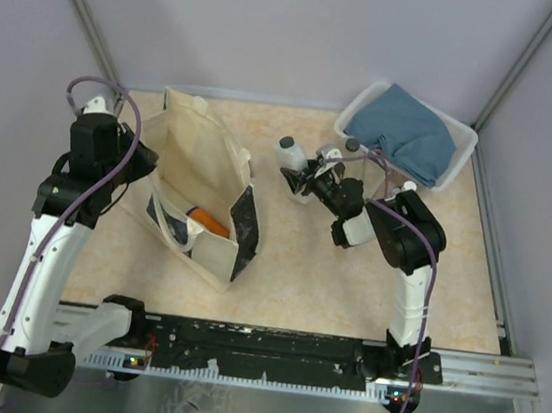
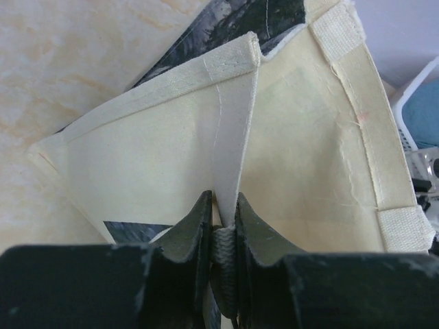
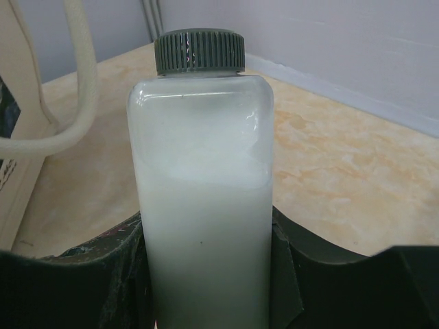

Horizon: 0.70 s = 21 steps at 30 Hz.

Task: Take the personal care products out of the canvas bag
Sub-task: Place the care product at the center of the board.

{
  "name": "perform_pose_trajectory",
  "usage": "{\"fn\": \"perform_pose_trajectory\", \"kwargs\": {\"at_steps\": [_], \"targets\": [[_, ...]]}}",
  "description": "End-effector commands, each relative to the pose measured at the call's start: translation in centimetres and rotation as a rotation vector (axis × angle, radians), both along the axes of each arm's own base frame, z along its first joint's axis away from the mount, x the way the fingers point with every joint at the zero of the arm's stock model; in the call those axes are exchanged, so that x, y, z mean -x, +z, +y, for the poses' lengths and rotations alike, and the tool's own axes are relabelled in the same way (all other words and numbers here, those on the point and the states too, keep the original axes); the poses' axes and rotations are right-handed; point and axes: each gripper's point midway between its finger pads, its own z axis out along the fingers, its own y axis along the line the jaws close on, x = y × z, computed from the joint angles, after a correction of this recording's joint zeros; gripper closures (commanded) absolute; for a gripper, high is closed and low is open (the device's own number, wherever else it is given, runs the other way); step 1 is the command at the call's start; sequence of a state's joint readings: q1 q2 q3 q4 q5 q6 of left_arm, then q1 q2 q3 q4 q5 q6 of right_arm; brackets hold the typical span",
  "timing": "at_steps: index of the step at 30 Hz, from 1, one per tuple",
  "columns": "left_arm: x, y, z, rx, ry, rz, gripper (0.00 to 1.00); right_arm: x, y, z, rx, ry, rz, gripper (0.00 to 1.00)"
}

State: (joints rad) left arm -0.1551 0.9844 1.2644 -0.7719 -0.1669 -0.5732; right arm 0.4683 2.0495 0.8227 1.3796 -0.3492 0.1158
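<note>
Right wrist view: right tool (image 3: pixel 206 236) clamps the upright grey-capped white bottle (image 3: pixel 202 171), outside the canvas bag (image 1: pixel 206 158). Lower it flat onto the bench (image 3: pixel 343 171) before release. Left tool (image 2: pixel 223 226), nearly closed, pinches the canvas bag rim.

Lab cell: grey partition walls (image 1: pixel 298 28), aluminium rail (image 1: pixel 478 367)

Cream canvas tote bag (image 1: pixel 197 152) (image 2: pixel 309 137) sits on the left, its mouth gaping wide and a dark printed panel on its right flank. Inside, an orange-tipped bottle (image 1: pixel 210 223) lies on its side. Just right of the bag, a milky white bottle with a grey ribbed cap (image 1: pixel 290 156) (image 3: pixel 202 171) is upright, clamped low on its body by the right gripper (image 3: pixel 206 219).
</note>
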Motion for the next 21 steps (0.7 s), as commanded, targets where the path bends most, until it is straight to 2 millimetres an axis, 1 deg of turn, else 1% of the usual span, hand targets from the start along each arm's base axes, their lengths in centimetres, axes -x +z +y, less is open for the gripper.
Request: {"fn": "perform_pose_trajectory", "kwargs": {"at_steps": [1,6,9,13,15,21], "targets": [[-0.1,1.7,-1.4,0.062,-0.063,-0.089,1.00,-1.2,14.4,-0.2,-0.232,-0.027,-0.461,1.00],[0.8,1.0,-1.6,0.063,-0.081,-0.074,1.00,-3.3,13.4,0.2,-0.243,-0.046,-0.458,1.00],[1.4,1.1,-1.6,0.057,-0.089,-0.076,1.00,-4.7,11.9,0.8,-0.241,-0.049,-0.444,1.00],[2.4,1.5,-1.4,0.056,-0.093,-0.087,1.00,-6.3,9.4,1.0,-0.218,-0.072,-0.428,1.00],[2.9,1.5,-1.4,0.055,-0.095,-0.090,1.00,-6.7,8.5,0.8,-0.209,-0.079,-0.420,1.00],[3.8,1.0,-1.4,0.069,-0.094,-0.088,1.00,-6.6,8.2,0.2,-0.200,-0.098,-0.410,1.00]]}}
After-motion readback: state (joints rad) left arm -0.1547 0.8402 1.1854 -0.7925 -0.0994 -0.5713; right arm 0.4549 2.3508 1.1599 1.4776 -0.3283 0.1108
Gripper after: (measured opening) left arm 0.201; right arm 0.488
